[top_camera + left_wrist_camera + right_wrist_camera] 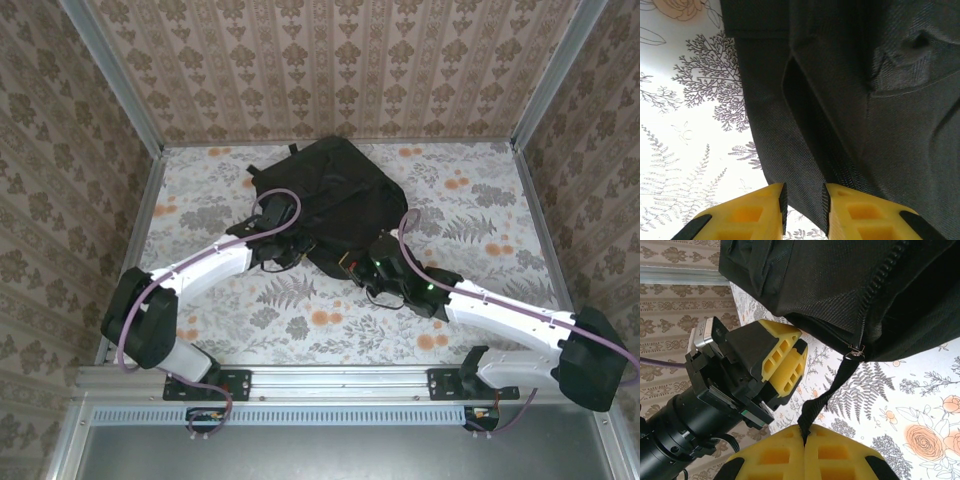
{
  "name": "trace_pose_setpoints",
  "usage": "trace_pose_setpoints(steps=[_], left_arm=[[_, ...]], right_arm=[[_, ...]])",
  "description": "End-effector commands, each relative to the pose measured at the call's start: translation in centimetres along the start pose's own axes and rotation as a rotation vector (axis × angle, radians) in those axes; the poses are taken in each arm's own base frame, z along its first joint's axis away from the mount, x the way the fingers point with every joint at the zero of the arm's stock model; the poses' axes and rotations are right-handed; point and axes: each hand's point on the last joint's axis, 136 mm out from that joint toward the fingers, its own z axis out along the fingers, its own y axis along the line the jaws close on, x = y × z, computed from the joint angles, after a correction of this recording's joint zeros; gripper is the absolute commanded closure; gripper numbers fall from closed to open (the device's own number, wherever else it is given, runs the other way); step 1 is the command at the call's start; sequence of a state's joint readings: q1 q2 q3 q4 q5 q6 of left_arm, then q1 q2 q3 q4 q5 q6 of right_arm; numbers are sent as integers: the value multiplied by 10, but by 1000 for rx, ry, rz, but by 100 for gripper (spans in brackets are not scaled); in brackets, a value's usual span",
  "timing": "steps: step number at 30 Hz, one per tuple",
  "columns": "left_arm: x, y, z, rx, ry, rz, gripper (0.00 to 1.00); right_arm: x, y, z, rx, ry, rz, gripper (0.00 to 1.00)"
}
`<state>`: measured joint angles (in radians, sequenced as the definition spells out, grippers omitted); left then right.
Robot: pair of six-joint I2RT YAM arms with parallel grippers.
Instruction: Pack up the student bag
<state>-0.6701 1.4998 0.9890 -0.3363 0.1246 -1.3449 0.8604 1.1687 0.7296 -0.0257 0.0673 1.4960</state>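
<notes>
The student bag point(335, 190), a large black fabric backpack, lies in the middle of the floral table. My left gripper point(803, 202) is at the bag's near left edge. Its yellow jaws stand a little apart, with the bag's fabric just beyond their tips and nothing between them. At the bag's near right corner, my right gripper point(804, 432) is shut on a black pull strap point(832, 387). The strap runs up to the zipper slider point(856, 350) on the bag point(830, 280). In the right wrist view, the left gripper point(790, 357) hangs just under the bag's edge.
Both arms reach in from the near edge and meet at the bag point(335, 190). Bare tablecloth point(480, 200) spreads to the right and also to the left. Patterned walls with metal corner posts point(110, 70) close in the table on three sides.
</notes>
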Motion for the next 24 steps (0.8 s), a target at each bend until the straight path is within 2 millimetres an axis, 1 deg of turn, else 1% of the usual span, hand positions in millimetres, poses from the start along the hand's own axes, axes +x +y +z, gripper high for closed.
trace_pose_setpoints(steps=[1,7,11,14,17,20,24], left_arm=[[-9,-15,0,40,-46,-18,72],[-11,-27,0,90,-50,0,72],[-8,-28,3,87,-41,6,72],[-4,-27,10,79,-31,10,73],[-3,-26,15,68,-31,14,71],[-8,-29,17,64,-53,26,71],[-19,-38,10,50,-110,81,73]], right_arm=[[0,11,-7,-58,-4,25,100],[1,9,-8,-67,-3,28,100],[1,7,-7,-72,-6,39,100],[1,10,-7,-82,-2,40,100],[1,12,-6,-88,-1,42,100],[2,12,-6,-89,2,43,100],[0,7,-6,-86,-9,52,100]])
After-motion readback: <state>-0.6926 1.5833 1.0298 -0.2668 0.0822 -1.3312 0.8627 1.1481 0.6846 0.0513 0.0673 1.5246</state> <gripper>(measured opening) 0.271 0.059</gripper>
